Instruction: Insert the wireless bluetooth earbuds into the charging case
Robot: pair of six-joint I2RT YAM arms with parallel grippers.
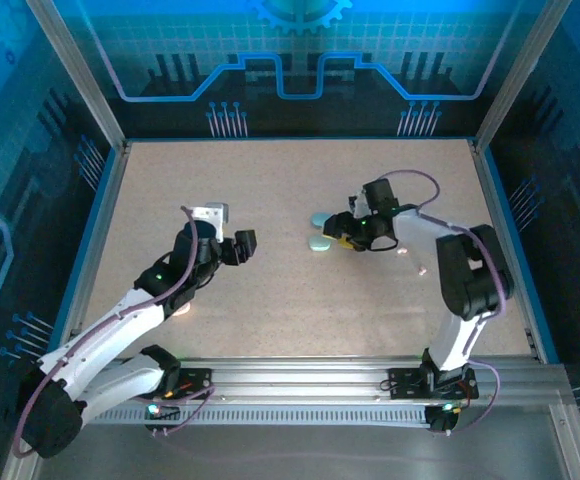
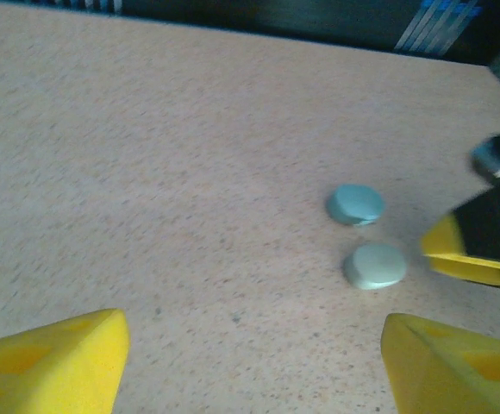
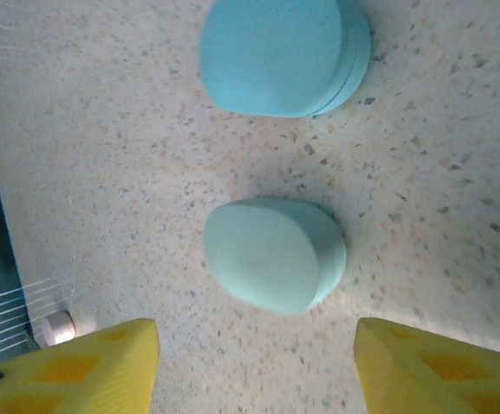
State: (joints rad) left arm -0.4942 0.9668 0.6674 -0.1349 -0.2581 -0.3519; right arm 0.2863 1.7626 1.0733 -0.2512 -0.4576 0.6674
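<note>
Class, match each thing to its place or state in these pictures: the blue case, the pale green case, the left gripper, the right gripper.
Things:
1. blue case
2. pale green case
3. left gripper
4. right gripper

Places and states:
A. open, close beside both cases
B. the case nearer the near edge of the table
C. open over bare table, well apart from the cases
D. the case farther from the near edge

Pairs: 1-D, 2-B, 3-C, 4-A
</note>
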